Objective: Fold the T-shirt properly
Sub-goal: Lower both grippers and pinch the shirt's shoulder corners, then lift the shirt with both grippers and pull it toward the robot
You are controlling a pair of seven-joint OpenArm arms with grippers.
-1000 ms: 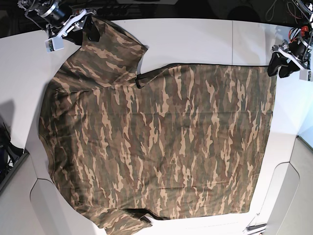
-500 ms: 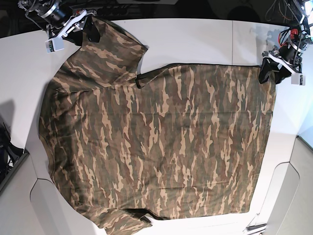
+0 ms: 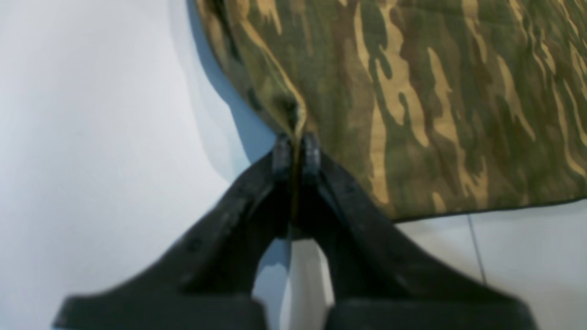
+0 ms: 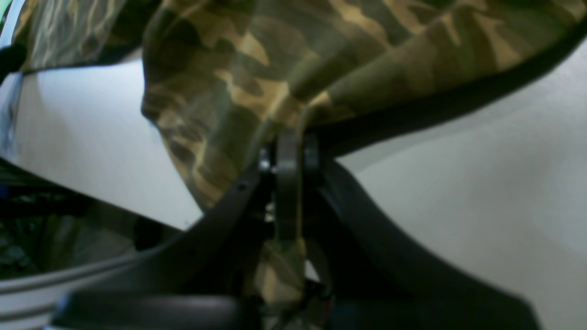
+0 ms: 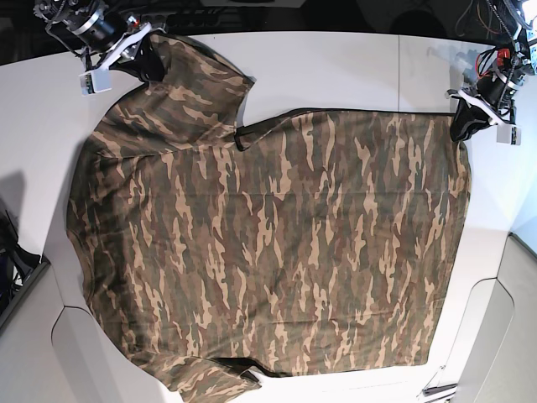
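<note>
The camouflage T-shirt lies spread flat over the white table, with its collar at the left edge. At the upper right, my left gripper is shut on the T-shirt's top right hem corner. The left wrist view shows a pinched ridge of T-shirt cloth between the black fingertips of the left gripper. My right gripper at the top left is shut on the sleeve edge. In the right wrist view the T-shirt sleeve hangs lifted from the right gripper.
Bare white table shows above the shirt and along the right side. Cables and dark gear line the far edge. The table's rounded front corners drop off at the lower right and lower left.
Both grippers have closed on the shirt. The left gripper moved in from the table's right side onto the hem corner. The right gripper stayed almost in place at the sleeve edge.
</note>
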